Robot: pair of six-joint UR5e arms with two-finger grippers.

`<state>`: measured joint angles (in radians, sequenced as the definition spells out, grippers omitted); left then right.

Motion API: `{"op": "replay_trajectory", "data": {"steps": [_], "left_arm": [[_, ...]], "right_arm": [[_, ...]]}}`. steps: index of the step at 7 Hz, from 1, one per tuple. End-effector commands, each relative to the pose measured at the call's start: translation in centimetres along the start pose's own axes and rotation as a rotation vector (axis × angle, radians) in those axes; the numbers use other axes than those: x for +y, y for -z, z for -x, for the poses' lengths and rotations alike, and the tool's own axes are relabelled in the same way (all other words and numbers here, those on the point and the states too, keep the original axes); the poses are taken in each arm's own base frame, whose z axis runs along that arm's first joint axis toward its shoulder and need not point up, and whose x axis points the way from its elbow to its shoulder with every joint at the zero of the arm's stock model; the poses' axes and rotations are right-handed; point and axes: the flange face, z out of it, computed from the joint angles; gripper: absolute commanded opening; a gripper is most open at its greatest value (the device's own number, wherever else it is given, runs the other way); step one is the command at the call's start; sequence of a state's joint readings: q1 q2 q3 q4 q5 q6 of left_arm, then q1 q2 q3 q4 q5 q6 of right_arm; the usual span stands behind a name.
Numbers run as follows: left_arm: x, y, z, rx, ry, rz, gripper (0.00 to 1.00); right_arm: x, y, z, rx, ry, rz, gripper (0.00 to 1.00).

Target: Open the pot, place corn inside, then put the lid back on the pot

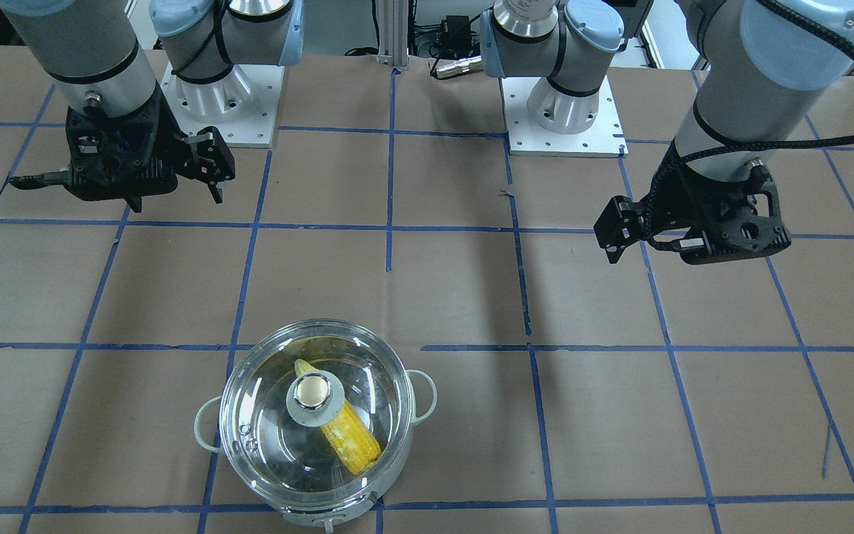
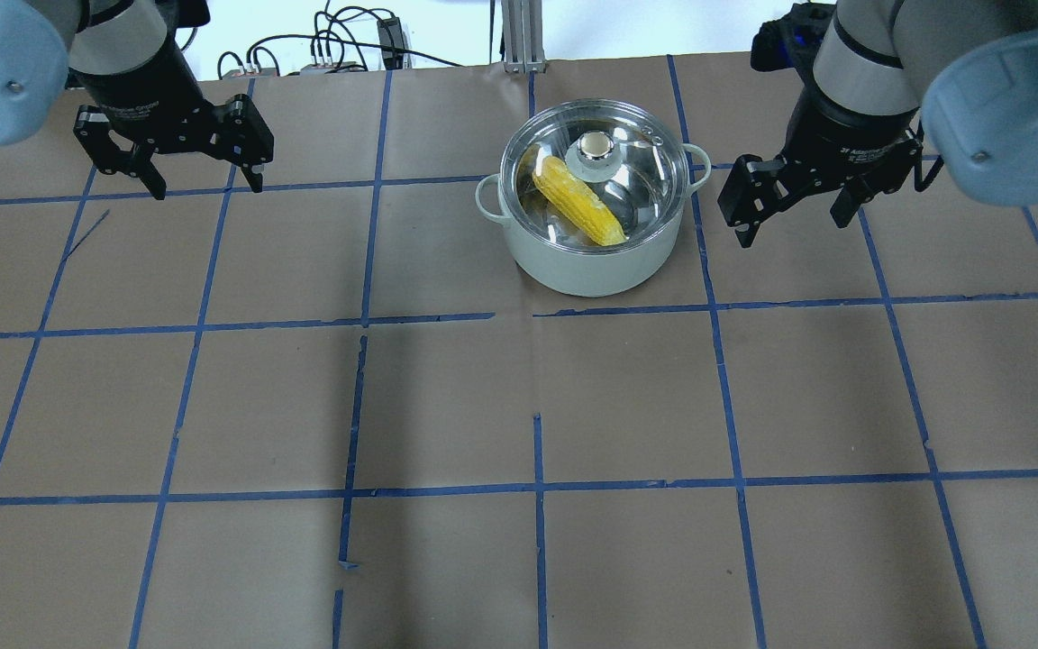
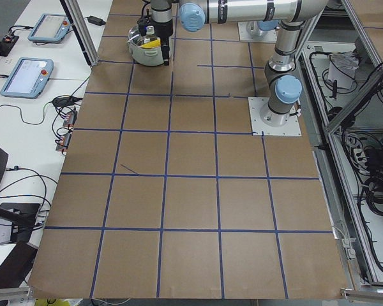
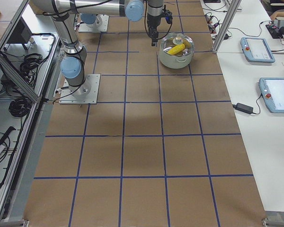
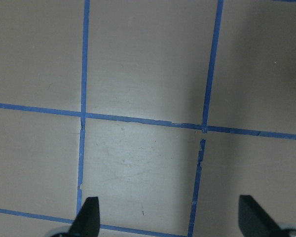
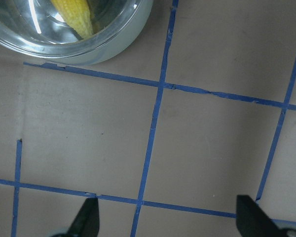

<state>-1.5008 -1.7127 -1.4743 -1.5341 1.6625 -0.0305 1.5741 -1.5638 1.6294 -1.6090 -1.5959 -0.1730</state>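
Corn lay inside the pot in the front-facing view. The pot stood on the brown bench, on the side far from the robot. The lid sat on the pot, and the corn showed through the glass, partly under the knob. The left jaws and the right jaws hung well apart from the pot and held nothing.

From overhead, the pot stood between the two sets of jaws. The left jaws were wide open and empty, far off to the side. The right jaws were wide open and empty too, near the pot but not touching it.

In the left side view the pot was far away and partly hidden behind the left arm. In the right side view the yellow corn showed through the lid.

The left wrist view showed two jaw tips spread wide over the bench and its blue tape lines. The right wrist view showed tips spread wide as well. The pot's edge and one end of the corn were up in the corner.
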Motion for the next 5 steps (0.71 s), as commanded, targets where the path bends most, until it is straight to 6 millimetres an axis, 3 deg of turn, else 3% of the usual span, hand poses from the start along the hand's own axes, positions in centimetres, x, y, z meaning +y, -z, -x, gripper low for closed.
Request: {"op": "replay_trajectory", "data": {"steps": [1, 5], "left_arm": [[-0.04, -0.04, 0.03, 0.0, -0.007, 0.001, 1.0], [-0.26, -0.29, 0.68, 0.0, -0.015, 0.002, 1.0]], "right_arm": [[0.04, 0.34, -0.27, 0.011, -0.006, -0.004, 0.97], [-0.11, 0.58, -0.15, -0.002, -0.017, -0.019, 0.97]]}}
